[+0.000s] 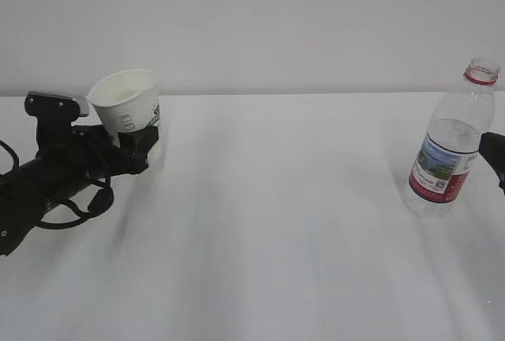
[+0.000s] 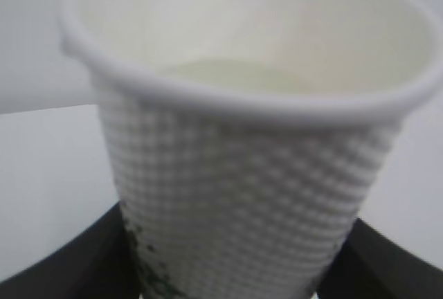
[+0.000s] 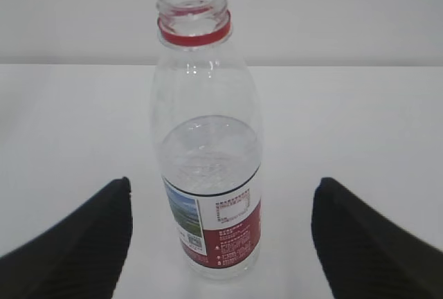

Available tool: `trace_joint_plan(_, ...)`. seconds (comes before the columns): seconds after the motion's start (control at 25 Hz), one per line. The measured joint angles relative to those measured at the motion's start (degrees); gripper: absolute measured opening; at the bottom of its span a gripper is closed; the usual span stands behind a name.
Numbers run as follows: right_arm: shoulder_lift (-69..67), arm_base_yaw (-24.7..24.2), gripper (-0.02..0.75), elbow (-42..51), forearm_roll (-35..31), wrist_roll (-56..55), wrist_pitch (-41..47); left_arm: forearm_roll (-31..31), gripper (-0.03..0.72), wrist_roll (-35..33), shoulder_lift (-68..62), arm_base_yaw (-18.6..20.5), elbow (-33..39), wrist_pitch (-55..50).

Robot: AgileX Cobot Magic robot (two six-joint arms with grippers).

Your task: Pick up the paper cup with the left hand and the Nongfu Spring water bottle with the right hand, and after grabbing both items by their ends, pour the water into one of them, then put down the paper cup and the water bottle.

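Leaning left in the left gripper, paper cup mouth up.

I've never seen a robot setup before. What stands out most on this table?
At the left, a black arm's gripper clasps a small white embossed paper cup by its lower part, tilted a little. At the far right, a clear ribbed plastic bottle with a red label stands upright, uncapped and partly filled, with the second black gripper open on either side of it, not touching.

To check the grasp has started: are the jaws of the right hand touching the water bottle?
Apart. The right wrist view shows white table on both sides between the water bottle and the open jaws of the right hand.
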State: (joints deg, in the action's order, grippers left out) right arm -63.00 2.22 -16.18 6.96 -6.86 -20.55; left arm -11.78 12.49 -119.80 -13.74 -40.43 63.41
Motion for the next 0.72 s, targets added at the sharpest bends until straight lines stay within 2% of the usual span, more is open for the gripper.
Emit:
trace_joint_plan(0.2, 0.00, 0.00, 0.605, 0.00, 0.00, 0.00, 0.00, 5.22, 0.482, 0.00, 0.11, 0.00, 1.73, 0.00)
trace_joint_plan(0.72, 0.00, 0.00, 0.596, -0.12, 0.00, 0.00, -0.08, 7.08, 0.482, -0.51, 0.01, 0.00, 1.98, 0.00)
